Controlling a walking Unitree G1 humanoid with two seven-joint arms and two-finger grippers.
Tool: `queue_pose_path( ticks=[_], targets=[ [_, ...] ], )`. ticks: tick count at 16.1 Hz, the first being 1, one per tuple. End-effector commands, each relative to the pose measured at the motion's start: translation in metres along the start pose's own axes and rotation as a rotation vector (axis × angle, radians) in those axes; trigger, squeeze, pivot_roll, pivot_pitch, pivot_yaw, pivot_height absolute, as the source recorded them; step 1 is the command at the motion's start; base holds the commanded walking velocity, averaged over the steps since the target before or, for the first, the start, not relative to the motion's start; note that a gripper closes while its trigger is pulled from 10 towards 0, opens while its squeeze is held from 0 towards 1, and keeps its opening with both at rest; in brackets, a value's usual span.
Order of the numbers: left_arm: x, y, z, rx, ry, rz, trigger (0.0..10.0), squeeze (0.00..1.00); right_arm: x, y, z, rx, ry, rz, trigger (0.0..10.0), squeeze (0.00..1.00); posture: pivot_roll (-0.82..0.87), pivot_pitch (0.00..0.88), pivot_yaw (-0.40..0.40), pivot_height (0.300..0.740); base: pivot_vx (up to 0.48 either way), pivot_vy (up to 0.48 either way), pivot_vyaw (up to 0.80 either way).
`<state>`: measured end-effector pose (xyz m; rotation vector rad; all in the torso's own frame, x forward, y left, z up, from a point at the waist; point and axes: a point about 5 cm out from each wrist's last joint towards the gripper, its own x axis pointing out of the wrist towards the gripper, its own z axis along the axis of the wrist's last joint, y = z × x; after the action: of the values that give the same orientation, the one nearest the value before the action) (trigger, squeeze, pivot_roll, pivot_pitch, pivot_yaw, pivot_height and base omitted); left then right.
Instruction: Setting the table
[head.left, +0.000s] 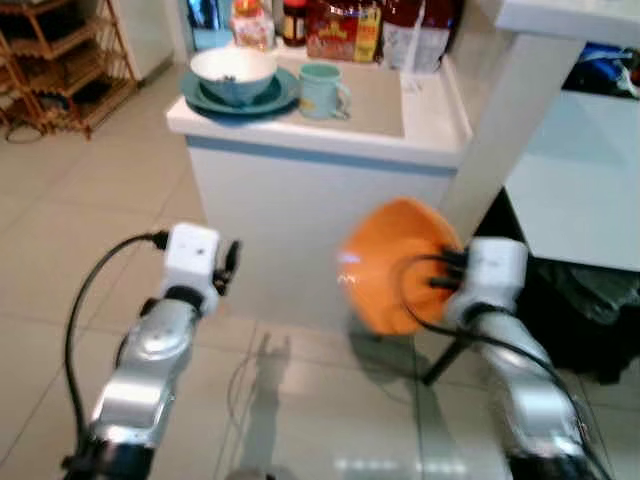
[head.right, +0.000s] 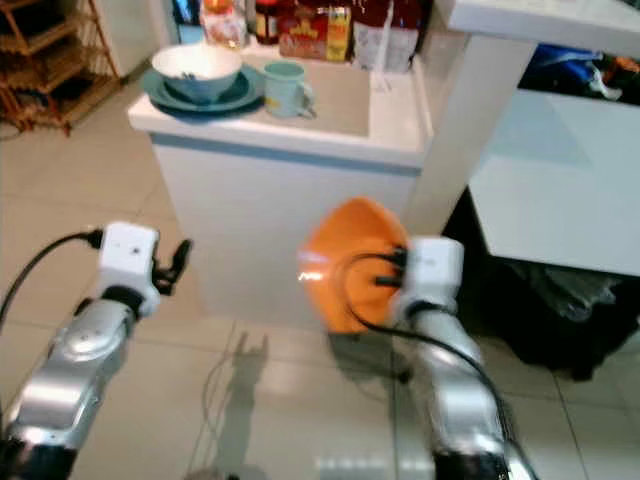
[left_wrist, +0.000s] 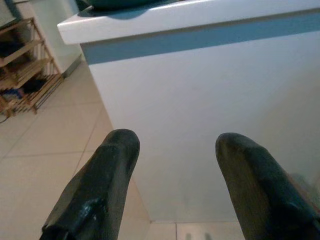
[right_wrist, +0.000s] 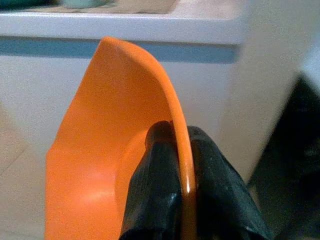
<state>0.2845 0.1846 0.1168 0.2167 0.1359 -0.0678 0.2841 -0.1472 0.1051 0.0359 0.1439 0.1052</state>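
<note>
No legible text, brand, number or sign. The packages (head.left: 345, 30) at the back of the counter (head.left: 430, 120) carry printed labels, too blurred to read.

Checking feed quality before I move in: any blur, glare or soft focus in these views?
Eye views: slightly soft all over, a small glare spot on the orange plate. Right wrist view: counter behind is blurred, a highlight on the plate's rim. Left wrist view: fingertips soft, dim.
</note>
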Motion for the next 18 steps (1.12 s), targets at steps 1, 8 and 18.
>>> queue_pose_path(
  ticks=[1,8,18],
  targets=[
    [0.005,-0.008,0.009,-0.002,-0.027,-0.019,10.0,0.00,0.003,-0.010,0.002,-0.073,0.022,-0.047,10.0,0.00,0.08,0.040,-0.031,0.740,0.000,-0.480,0.00],
    [0.013,-0.003,0.021,0.015,-0.060,-0.033,10.0,0.00,0.010,-0.009,0.034,0.121,-0.129,-0.079,10.0,0.00,0.07,0.046,0.005,0.740,0.000,-0.480,0.00],
    [0.013,-0.003,0.031,0.034,-0.089,-0.040,10.0,0.00,0.006,-0.017,0.035,0.191,-0.145,-0.120,10.0,0.00,0.09,0.049,-0.013,0.740,0.000,-0.480,0.00]
  ],
)
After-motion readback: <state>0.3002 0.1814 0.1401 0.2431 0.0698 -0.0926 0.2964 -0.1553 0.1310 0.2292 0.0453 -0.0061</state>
